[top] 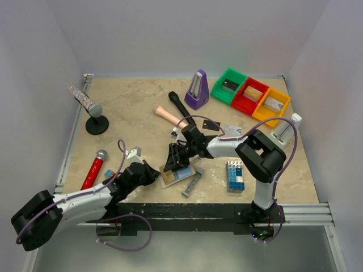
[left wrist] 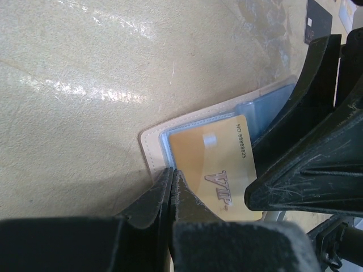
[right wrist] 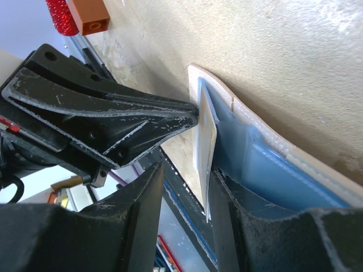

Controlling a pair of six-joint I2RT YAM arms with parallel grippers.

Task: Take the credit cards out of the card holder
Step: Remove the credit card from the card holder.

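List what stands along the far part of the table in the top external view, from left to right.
Glittery microphone on its stand → purple metronome → green bin → red bin → orange bin.

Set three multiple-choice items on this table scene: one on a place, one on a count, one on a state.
1. The purple metronome stands: A left of the green bin; B at the near edge; C in the left corner.
2. Coloured bins in the row: A two; B three; C five.
3. The left pincer is: A wide open; B shut; C out of view.
Answers: A, beside the green bin's left wall; B, green bin, red bin, orange bin; B, its fingers press together.
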